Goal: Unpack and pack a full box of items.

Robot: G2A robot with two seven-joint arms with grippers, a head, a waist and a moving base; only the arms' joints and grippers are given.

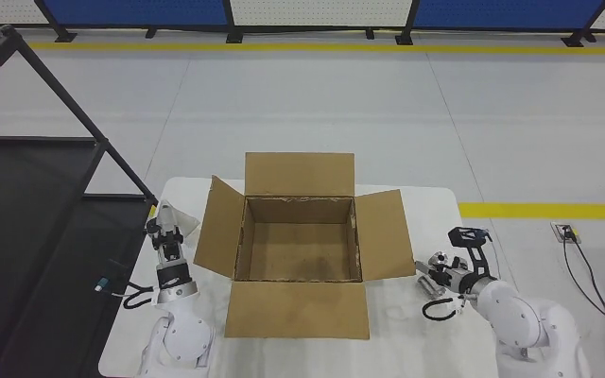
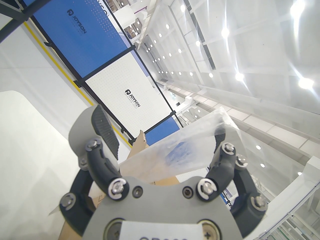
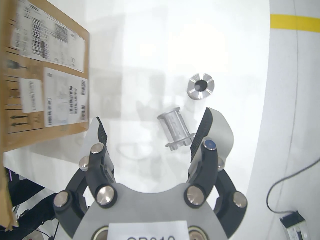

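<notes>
An open cardboard box (image 1: 301, 176) stands in the middle of the white table (image 1: 423, 204), all flaps folded out and its floor bare. My left gripper (image 1: 162, 221) (image 2: 157, 123) is at the box's left side, pointing upward and open, with a clear plastic bag (image 2: 182, 148) draped over one fingertip. My right gripper (image 1: 436, 272) (image 3: 153, 117) hangs open just above the table to the right of the box. A small pale spool (image 3: 176, 129) lies beside its one finger. A short metal cylinder (image 3: 201, 89) with a dark hole stands just beyond.
The box's right flap (image 3: 47, 76) carries paper labels and lies close to my right gripper. A black frame and dark mat (image 1: 57, 236) are left of the table. A cable and small socket box (image 1: 565, 231) lie on the floor at the right.
</notes>
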